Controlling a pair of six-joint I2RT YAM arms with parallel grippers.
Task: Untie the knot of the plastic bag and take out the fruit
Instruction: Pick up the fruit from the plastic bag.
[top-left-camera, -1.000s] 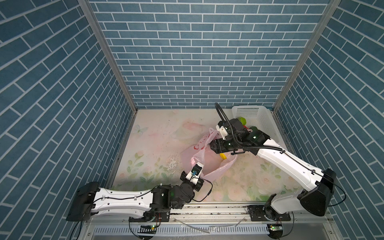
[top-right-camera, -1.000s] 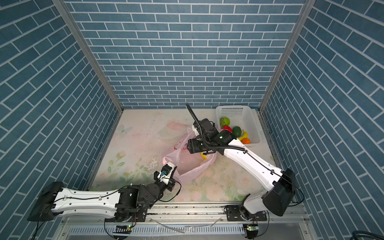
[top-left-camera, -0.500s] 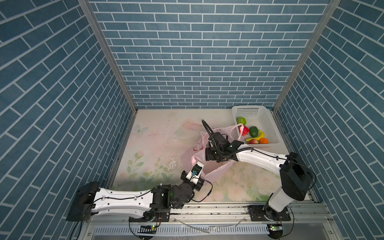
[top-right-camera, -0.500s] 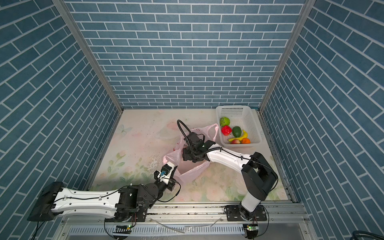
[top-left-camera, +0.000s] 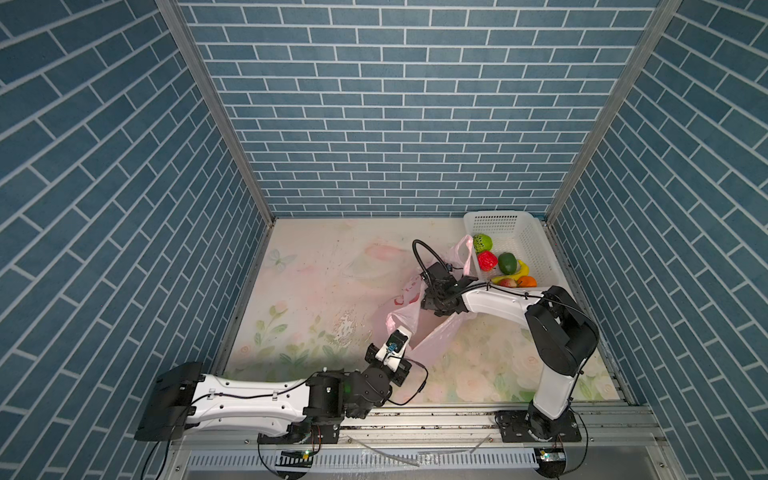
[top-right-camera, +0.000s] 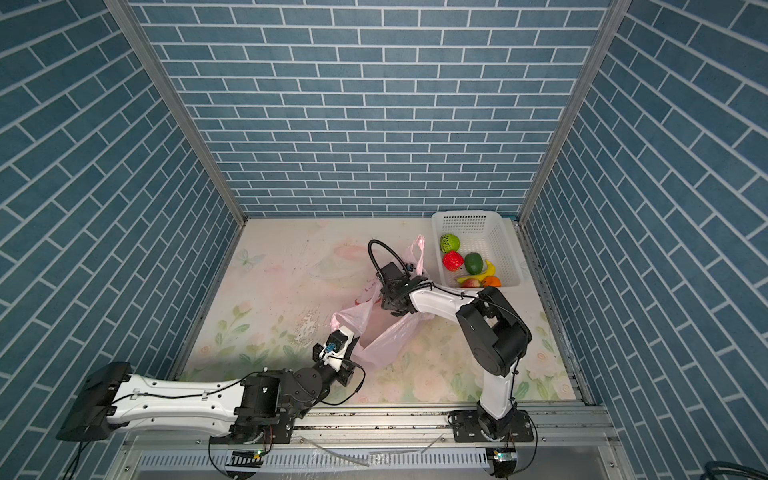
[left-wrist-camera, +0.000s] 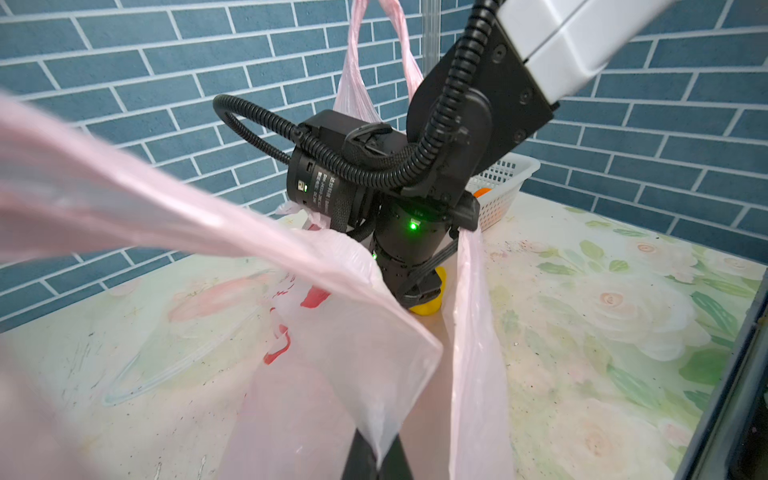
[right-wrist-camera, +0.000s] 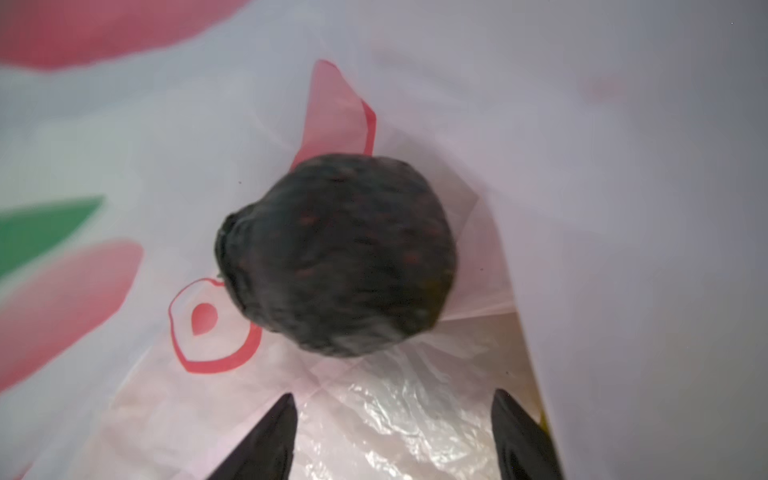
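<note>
Right wrist — pebbly dark round fruit (right-wrist-camera: 336, 257) on crinkly bag (right-wrist-camera: 415, 409).

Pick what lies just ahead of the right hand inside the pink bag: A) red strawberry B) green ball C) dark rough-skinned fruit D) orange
C: the right wrist view shows a dark rough-skinned fruit on the pink bag film, just beyond the open right hand.

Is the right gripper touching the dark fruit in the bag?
Apart. The right wrist view shows the open right gripper short of the dark fruit, bare plastic bag between them.
</note>
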